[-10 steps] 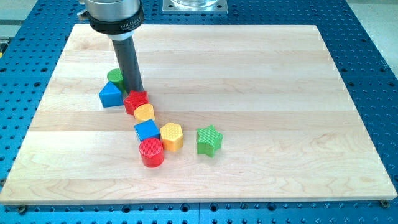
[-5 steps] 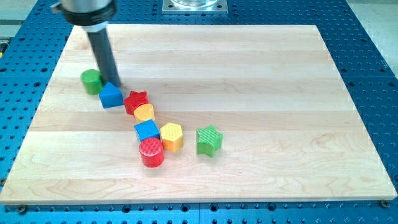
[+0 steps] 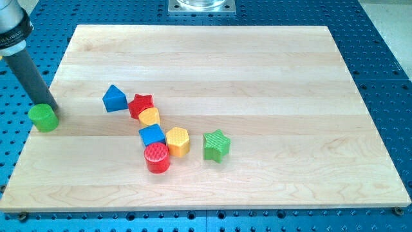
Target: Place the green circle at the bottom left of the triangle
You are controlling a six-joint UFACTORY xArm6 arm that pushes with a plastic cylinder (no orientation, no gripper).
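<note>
Here, in the camera view, the pale wooden table (image 3: 257,71) lay on a blue perforated base (image 3: 386,77). The straight dark rod came down from the view's top left corner, and my tip (image 3: 53,108) stood at the table's left edge, touching the upper right side of the green round plastic block, the green circle (image 3: 43,118). No claw was fitted to the arm, so there was no spread or pressed state to record; the rod simply ended in the tip.

The green circle sat at the far left edge of the table, well apart from the other blocks. The blue triangular plastic block, the blue triangle (image 3: 114,98), lay to the view's right of it and slightly higher, so the circle was to the left and a little below the triangle.

Just right of the triangle stood a red star-shaped block (image 3: 141,104), touching a yellow heart-shaped block (image 3: 150,116) below it. Further down came a blue cube (image 3: 152,135), a yellow hexagonal block (image 3: 177,141) beside it and a red cylinder (image 3: 156,158) at the bottom of the chain. A green star-shaped block (image 3: 216,145) stood apart on the right.
</note>
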